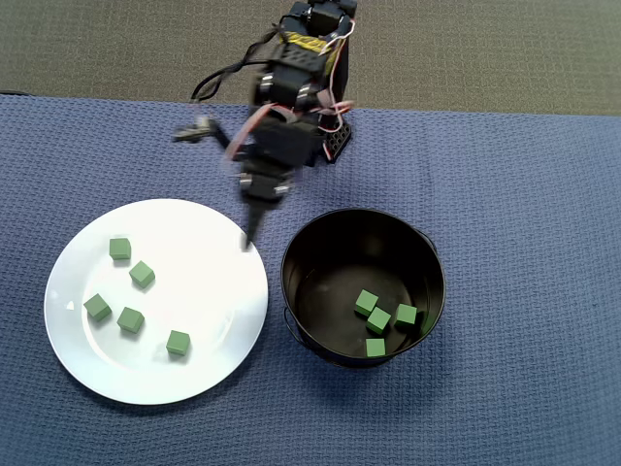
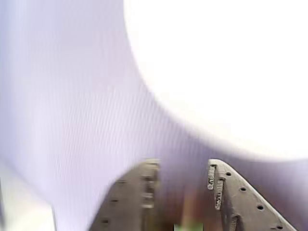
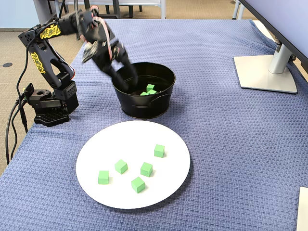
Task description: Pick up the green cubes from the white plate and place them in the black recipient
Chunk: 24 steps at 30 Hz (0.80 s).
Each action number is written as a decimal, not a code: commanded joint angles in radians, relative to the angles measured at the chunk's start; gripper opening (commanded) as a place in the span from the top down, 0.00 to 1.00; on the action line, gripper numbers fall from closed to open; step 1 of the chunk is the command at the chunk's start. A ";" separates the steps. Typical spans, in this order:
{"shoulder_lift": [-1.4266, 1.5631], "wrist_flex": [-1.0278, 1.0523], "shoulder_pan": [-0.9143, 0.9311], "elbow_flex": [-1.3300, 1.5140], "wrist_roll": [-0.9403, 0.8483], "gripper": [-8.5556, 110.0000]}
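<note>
At the upper middle of the overhead view the gripper [image 1: 249, 238] hangs blurred, its dark tip pointing down over the upper right rim of the white plate [image 1: 209, 383], close to the gap between the plate and the black recipient [image 1: 427, 257]. In the wrist view the gripper [image 2: 183, 192] shows two grey perforated fingers [image 2: 236, 202] at the bottom edge with a narrow gap between them; a sliver of green sits at the very bottom between them, blurred and cut off, but it is not a held cube. So the jaws grip nothing.

The green cubes [image 1: 130, 318] are small, matte and alike. Five lie on the plate in the overhead view, loosely spread and apart from one another, none at the rim. Four more rest on the shiny floor of the recipient [image 1: 378, 320], clustered toward its lower right, some touching.

The plate is round, flat and glossy, wider than the pot, and sits just beside it without clearly touching. Its right half is mostly bare. In the fixed view the pot [image 3: 144, 108] stands in the upper middle with tall straight walls, the plate [image 3: 96, 192] lies below it, and blue woven cloth [image 3: 231, 144] stretches open to the right.
</note>
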 commanded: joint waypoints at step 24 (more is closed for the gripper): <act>-0.499 -0.428 0.387 0.043 -1.049 0.70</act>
